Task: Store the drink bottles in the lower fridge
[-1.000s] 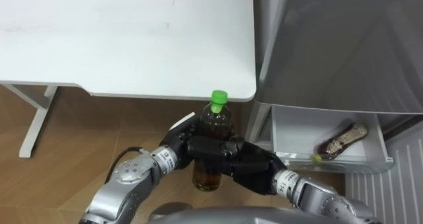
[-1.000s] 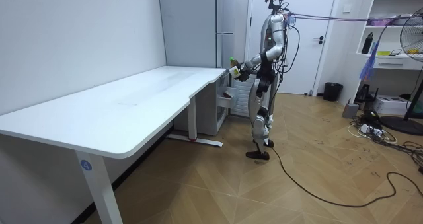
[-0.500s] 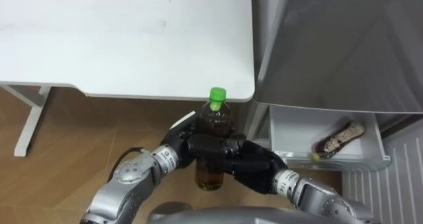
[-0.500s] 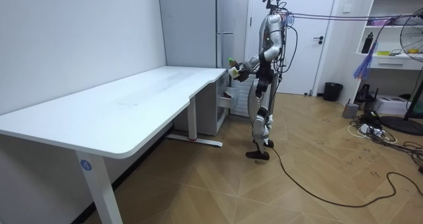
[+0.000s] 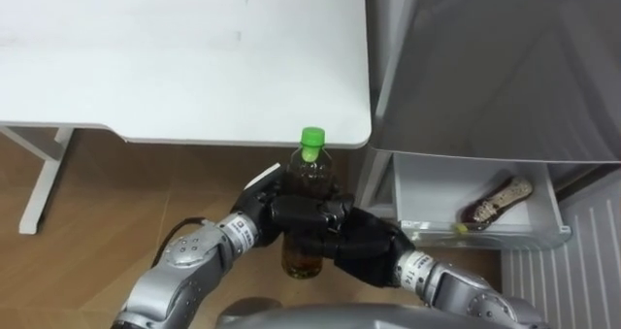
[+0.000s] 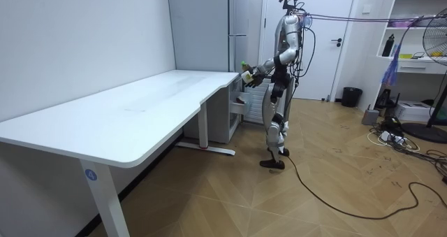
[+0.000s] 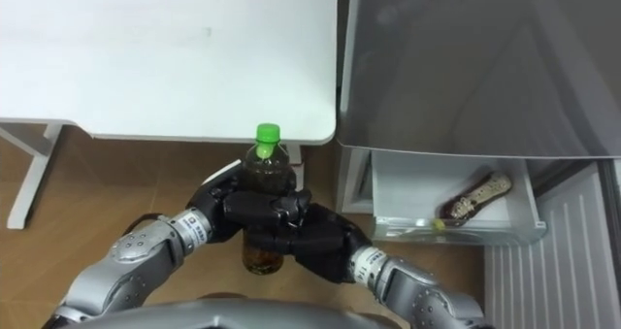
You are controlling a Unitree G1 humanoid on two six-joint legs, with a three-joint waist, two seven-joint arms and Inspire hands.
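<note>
A white table (image 5: 175,57) spreads ahead of the left hand (image 5: 264,211) and far out to that hand's left, its rounded corner just beyond the hand. One white table leg (image 5: 44,179) stands well off to the hand's left, on a herringbone wood floor (image 5: 107,188) that runs beneath the hand. In the room view the table lies along a plain white wall (image 6: 84,34). Well behind the hand are a white door (image 6: 335,41), white shelves (image 6: 419,62), a standing fan (image 6: 436,41), a dark bin (image 6: 351,96) and loose floor cables (image 6: 398,135), all evenly lit.

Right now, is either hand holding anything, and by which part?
Yes: the left hand clasps the green-capped clear plastic bottle of brown drink around its middle, upright.
</note>
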